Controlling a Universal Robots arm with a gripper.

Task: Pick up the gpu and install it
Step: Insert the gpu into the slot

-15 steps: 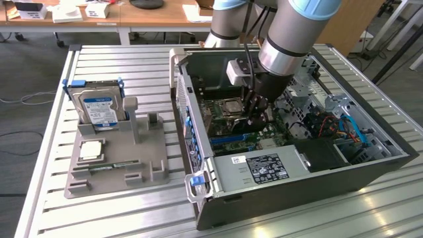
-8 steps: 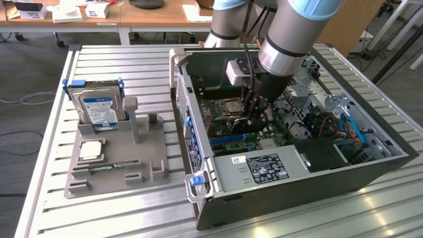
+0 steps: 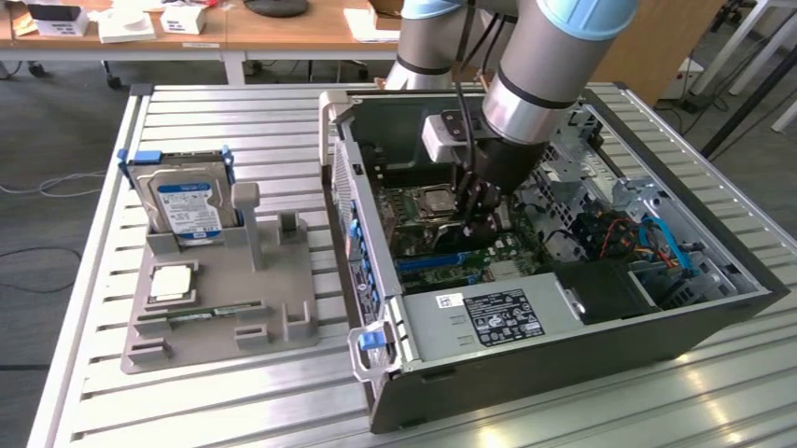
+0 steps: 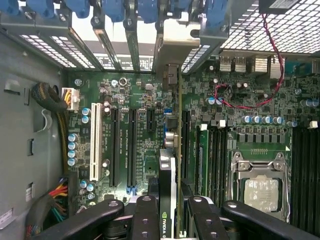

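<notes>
Wrist view: NVIDIA logo (image 4: 164,221) on gpu (image 4: 168,180)

Lab: slatted metal bench (image 3: 249,121), open PC tower (image 3: 561,364), desks (image 3: 286,33) behind.

green motherboard (image 4: 145,125), dark gpu (image 4: 168,172), grey tray (image 3: 276,280)

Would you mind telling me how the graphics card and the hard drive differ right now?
The graphics card is inside the computer case, held between the fingers; the hard drive stands outside in a grey holder. The card is dark; the drive is silver with a blue-and-white label. Both stand on edge.
</notes>
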